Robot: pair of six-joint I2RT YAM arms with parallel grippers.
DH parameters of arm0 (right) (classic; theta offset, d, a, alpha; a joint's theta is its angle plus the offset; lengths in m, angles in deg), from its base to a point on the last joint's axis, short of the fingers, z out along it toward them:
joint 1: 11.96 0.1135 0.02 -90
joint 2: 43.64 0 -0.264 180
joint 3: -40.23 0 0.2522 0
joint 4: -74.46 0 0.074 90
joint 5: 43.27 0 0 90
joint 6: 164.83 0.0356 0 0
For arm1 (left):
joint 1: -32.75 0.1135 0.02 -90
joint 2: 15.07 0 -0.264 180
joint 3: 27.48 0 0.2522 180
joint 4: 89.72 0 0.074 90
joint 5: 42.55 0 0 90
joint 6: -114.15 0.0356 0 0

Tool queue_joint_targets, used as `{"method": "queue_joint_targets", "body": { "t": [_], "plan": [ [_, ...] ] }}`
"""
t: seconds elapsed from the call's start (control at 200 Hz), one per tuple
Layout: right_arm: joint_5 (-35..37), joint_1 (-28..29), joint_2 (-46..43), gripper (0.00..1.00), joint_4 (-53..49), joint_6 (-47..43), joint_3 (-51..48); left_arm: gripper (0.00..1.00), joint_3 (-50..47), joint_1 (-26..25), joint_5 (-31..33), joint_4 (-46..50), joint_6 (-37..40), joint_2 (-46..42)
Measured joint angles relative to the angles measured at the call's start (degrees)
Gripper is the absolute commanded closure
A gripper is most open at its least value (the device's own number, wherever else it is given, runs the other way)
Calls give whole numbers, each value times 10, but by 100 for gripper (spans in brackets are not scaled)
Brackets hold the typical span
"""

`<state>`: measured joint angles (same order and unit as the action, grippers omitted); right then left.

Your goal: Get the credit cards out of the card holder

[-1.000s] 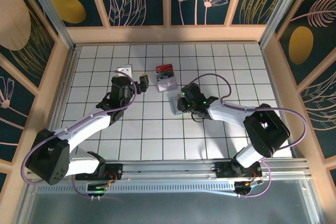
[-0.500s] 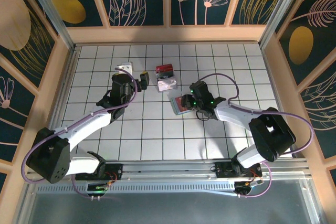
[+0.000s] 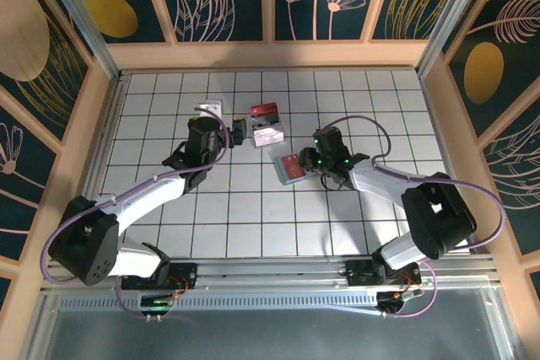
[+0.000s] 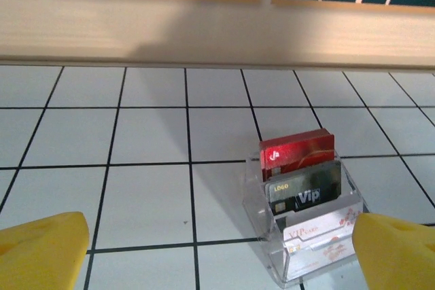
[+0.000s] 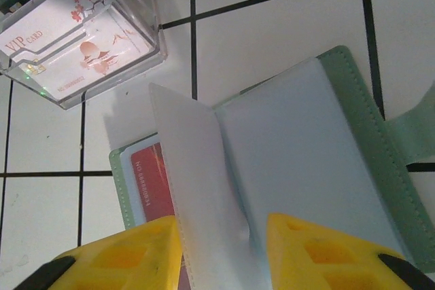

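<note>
Left gripper (image 3: 240, 131) gapes idle; your right gripper (image 5: 223, 249) straddles the card holder's (image 5: 299, 140) page (image 5: 194, 168), grip unclear, so pinch its red card (image 5: 151, 181) next.

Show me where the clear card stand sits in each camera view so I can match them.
Top external: clear card stand just above centre.
Left wrist: stand lower right.
Right wrist: stand top left corner.
Shared landmark: white VIP card in its front slot.

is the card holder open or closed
Open: the card holder lies spread, one clear sleeve standing up, a red card showing underneath.
</note>
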<state>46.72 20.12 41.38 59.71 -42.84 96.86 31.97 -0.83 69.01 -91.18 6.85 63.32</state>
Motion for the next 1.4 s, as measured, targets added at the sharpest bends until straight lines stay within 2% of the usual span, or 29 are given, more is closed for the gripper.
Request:
{"method": "queue_joint_targets", "body": {
  "t": [0.365,0.636,0.861,1.096,1.396],
  "plan": [
    [26,-46,11,79,-2,-20,-15,1,20,-85,26,-11,43,98],
    [47,-52,36,80,-14,-27,-15,1,66,-136,31,-17,63,199],
    [45,-52,66,81,-26,-31,-9,1,78,-142,35,-17,63,233],
    [38,-32,90,81,-30,-31,17,1,80,-142,65,-10,48,242],
    [-29,11,93,81,-30,-7,21,1,80,-142,100,-1,33,242]
  ]
}}
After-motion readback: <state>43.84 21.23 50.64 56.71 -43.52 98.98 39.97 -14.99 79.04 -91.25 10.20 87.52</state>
